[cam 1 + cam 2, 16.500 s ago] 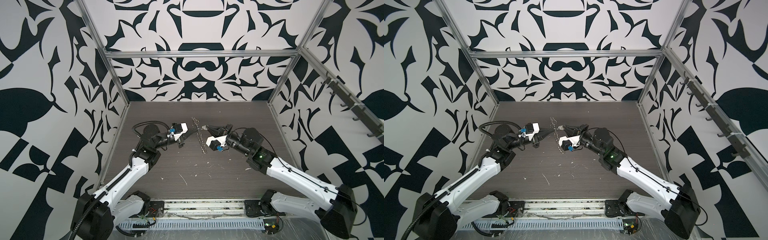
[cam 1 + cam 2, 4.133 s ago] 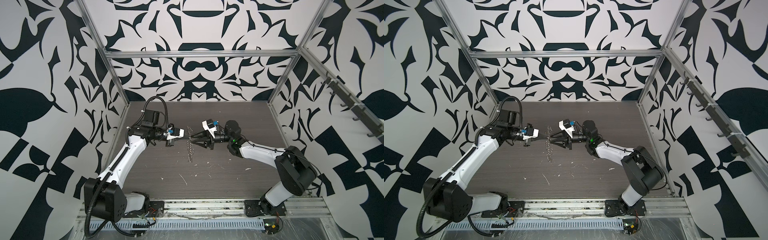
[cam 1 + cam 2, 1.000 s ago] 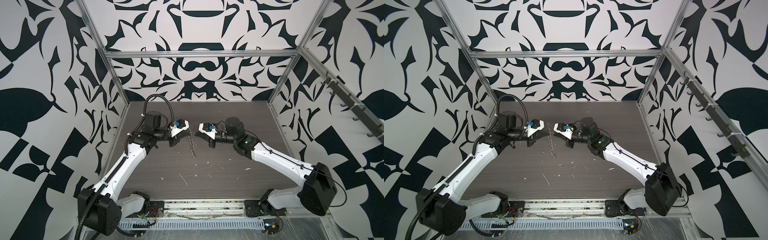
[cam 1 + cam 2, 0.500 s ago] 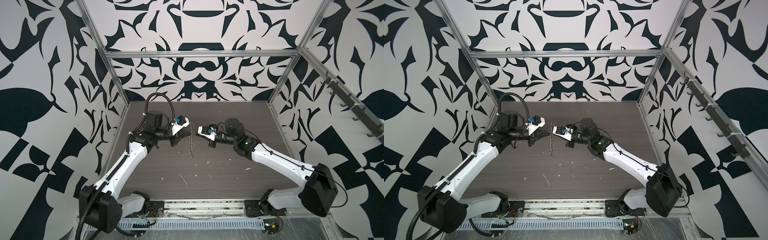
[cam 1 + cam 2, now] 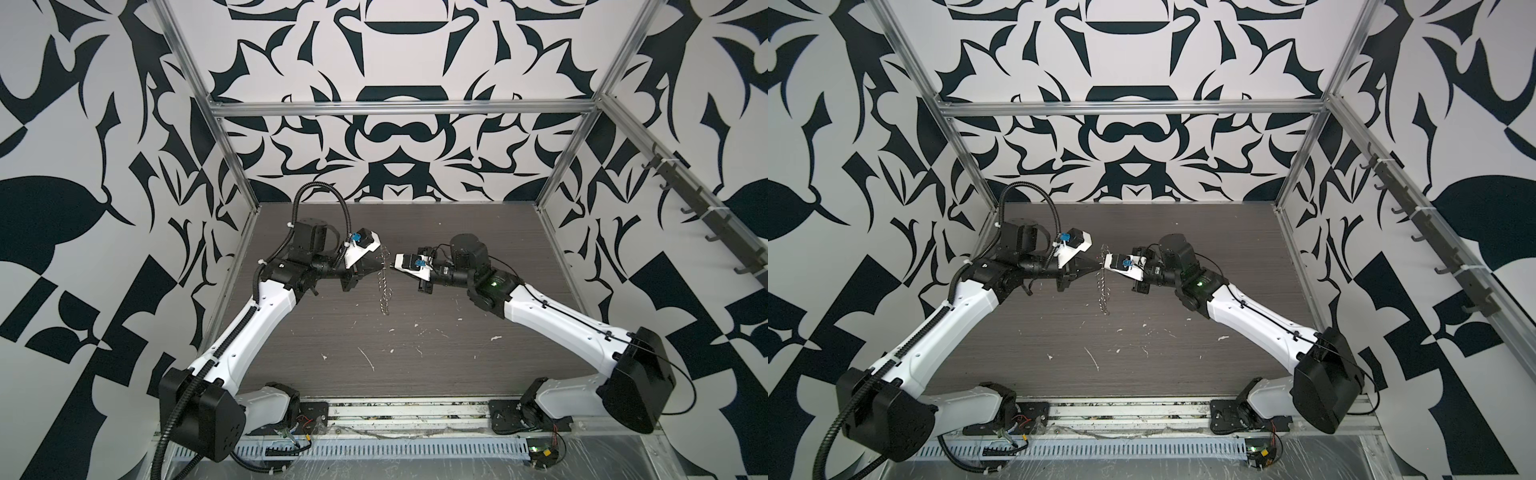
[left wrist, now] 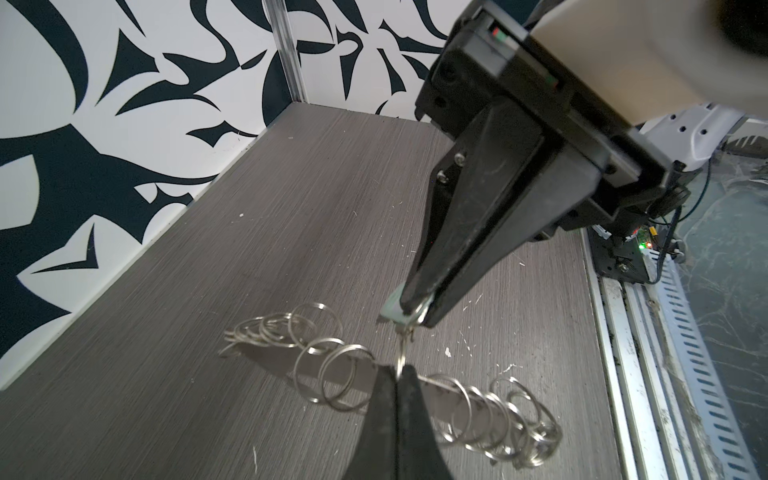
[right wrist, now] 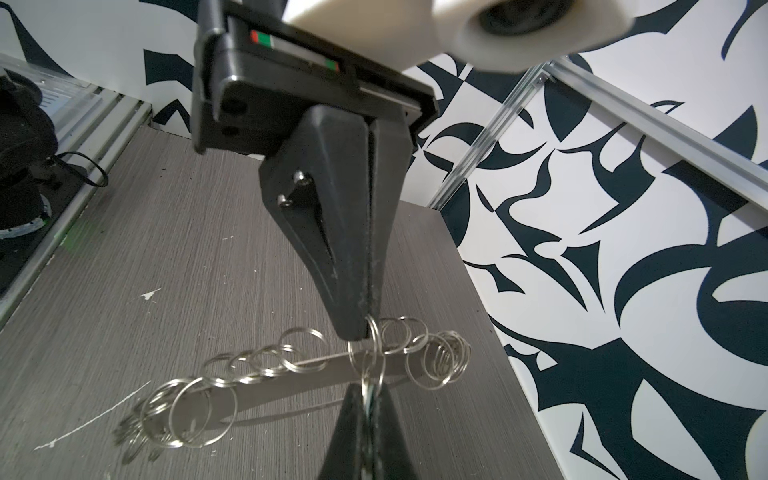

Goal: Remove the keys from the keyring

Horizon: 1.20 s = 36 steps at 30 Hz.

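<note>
Two grippers meet tip to tip above the table point(image 5: 415, 353), likely pulling against each other to work the key free. The right gripper point(image 6: 417, 309) has its jaws clamped on the pale mint tag point(image 6: 392, 311); the left gripper point(image 6: 398, 370) pinches a split ring point(image 6: 401, 347) linked to it. The keyring point(image 6: 270, 359), a grey band strung with rings, hangs between them. Most of the tag is hidden inside the jaws, and its link to the ring is hard to make out.

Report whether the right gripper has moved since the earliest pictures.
Yes. In a top view the right gripper has shifted left, away from the right corner post.
</note>
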Tool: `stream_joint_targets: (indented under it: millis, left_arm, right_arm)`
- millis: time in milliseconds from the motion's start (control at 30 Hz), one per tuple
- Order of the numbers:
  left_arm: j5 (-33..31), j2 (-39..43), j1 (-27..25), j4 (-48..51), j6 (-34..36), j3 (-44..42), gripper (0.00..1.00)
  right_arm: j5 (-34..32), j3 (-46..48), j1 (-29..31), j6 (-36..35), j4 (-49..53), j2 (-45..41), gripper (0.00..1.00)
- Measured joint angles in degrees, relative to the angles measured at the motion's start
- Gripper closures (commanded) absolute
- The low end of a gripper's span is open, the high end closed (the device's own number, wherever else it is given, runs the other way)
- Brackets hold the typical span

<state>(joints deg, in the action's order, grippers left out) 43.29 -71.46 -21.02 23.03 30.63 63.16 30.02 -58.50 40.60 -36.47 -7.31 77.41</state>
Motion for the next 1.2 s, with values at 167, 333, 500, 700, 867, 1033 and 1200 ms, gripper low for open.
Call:
stream_joint_targets:
  millis: [167, 333, 500, 700, 867, 1033, 1200]
  left_arm:
    - [-0.11, -0.35, -0.02, 2.16, -0.2, 1.75, 1.0]
    - [-0.17, -0.83, 0.0, 3.93, -1.27, 3.74, 1.0]
    - [0.87, -3.32, 0.04, 6.01, -2.89, 6.29, 1.0]
    - [1.55, -4.48, 0.04, 7.85, -4.31, 7.85, 1.0]
    - [2.34, -4.37, 0.11, 6.62, -4.72, 7.3, 1.0]
    - [4.83, -3.15, 0.39, 2.1, -4.85, 4.85, 1.0]
    - [7.76, -2.71, 0.87, -0.57, -5.42, 4.72, 1.0]
  right_arm:
    - [0.07, -0.66, 0.0, -1.18, 0.39, 0.0, 1.0]
    - [0.11, -1.55, 0.0, -2.19, 0.44, 0.0, 1.0]
    - [-0.39, -1.88, -0.39, -3.28, 1.11, 0.0, 1.0]
    - [-0.74, -2.32, -0.46, -4.33, 1.97, 0.0, 1.0]
    - [-0.72, -2.34, -0.46, -4.52, 1.92, 0.0, 1.0]
    - [0.74, -2.34, -0.9, -3.19, 0.83, -0.15, 1.0]
    - [1.99, -2.34, -1.33, -1.33, -1.07, -0.98, 1.0]
